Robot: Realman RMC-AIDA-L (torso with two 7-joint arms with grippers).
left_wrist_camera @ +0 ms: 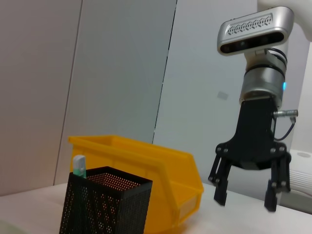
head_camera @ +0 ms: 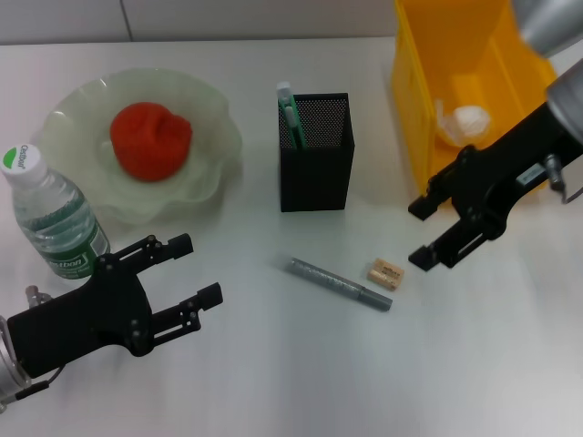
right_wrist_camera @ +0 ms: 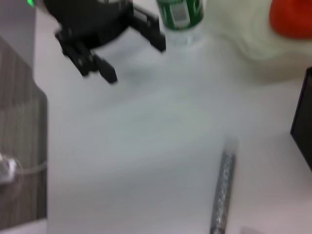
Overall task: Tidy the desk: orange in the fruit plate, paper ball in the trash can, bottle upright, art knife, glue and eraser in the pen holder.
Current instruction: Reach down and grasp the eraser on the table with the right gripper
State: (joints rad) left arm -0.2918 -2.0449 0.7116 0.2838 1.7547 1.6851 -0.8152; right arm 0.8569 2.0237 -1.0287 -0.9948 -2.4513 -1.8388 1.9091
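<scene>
Two things lie loose between my grippers, the knife [head_camera: 341, 283] and the eraser [head_camera: 385, 273] just beside its tip, in front of the holder [head_camera: 315, 152]. Coming down on the eraser, I judge I could nudge the knife and knock it askew. My right gripper [head_camera: 434, 233] hangs wide open, empty, near the eraser; my left gripper [head_camera: 195, 270] is open and empty by the bottle [head_camera: 51, 215].
</scene>
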